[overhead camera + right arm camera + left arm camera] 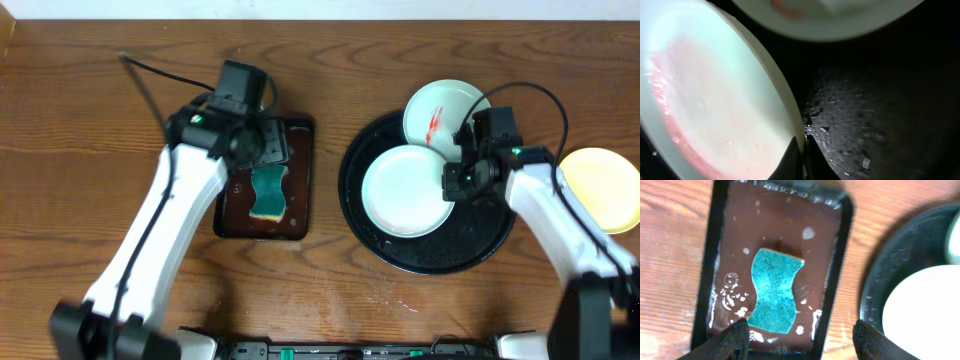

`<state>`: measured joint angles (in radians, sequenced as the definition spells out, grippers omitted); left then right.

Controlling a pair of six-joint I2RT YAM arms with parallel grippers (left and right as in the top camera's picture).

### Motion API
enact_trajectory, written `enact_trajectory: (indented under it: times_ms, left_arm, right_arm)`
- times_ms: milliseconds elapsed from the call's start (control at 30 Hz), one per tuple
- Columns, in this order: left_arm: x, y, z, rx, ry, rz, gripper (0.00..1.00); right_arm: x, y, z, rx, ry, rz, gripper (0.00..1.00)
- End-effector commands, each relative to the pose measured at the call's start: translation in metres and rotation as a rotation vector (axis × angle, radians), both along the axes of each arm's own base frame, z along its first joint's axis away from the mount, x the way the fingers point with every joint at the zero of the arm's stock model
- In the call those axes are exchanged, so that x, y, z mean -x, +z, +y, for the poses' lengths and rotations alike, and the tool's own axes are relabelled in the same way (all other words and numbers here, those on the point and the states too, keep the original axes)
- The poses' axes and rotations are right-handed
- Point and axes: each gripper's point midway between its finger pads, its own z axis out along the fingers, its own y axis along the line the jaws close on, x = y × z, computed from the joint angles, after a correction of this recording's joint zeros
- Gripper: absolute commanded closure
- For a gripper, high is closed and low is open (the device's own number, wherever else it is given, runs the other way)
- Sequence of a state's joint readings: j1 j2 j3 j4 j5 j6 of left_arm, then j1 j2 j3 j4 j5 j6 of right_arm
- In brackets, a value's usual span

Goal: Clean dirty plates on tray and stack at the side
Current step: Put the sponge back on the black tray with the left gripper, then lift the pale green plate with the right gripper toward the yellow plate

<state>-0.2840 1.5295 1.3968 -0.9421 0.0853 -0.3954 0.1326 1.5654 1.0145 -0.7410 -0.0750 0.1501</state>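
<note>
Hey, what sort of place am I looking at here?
Likely a robot test bench for dishwashing, not a home kitchen: two white robot arms over a brown wood-grain tabletop, a teal sponge in a wet rectangular dark-brown tray, and small round pale plastic plates on a large round glossy black tray.

Overhead top-down; close wrist views sharing tray

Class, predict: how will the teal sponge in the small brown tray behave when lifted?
The sponge looks like soft foam, so it would probably squash. It lies in a wet, bubbly brown tray, so likely soaked, drippy and slippery.
</note>
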Motion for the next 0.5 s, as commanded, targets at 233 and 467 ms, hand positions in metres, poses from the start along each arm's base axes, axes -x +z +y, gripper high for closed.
enact_trajectory:
  times_ms: [233,467]
  left_arm:
    - [0.012,0.031,0.003,0.025,-0.002,-0.062,0.17]
    - [0.011,0.031,0.003,0.025,-0.002,-0.062,0.17]
  right_arm:
    - [-0.006,0.068,-0.012,0.36,-0.023,-0.273,0.99]
    - [0.003,0.124,0.001,0.505,0.004,-0.484,0.99]
